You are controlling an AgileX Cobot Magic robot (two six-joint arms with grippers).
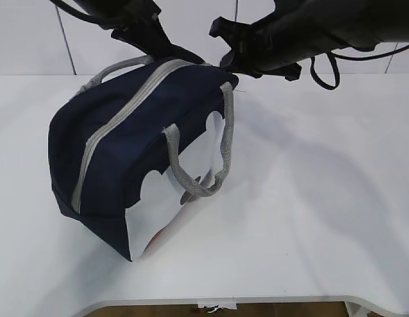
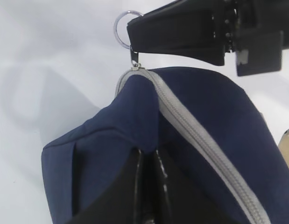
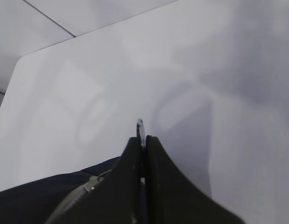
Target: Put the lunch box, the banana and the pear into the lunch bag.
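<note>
Both grippers are closed at the far end of the navy-blue fabric lunch bag (image 1: 135,148), mid-table (image 1: 323,218). Left wrist view: left gripper (image 2: 148,161) pinches bag fabric. Right wrist view: right gripper (image 3: 143,140) clamps the metal ring pull (image 3: 140,126). Tugging askew could tip the bag or slip the ring.

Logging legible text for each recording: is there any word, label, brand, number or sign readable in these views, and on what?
None can be read.
Navy-blue fabric lunch bag with white side panels: no print or label visible; grey zipper plain.
White table: unmarked.
Black right gripper, shut on the zipper's metal ring pull: no legible marking.
</note>
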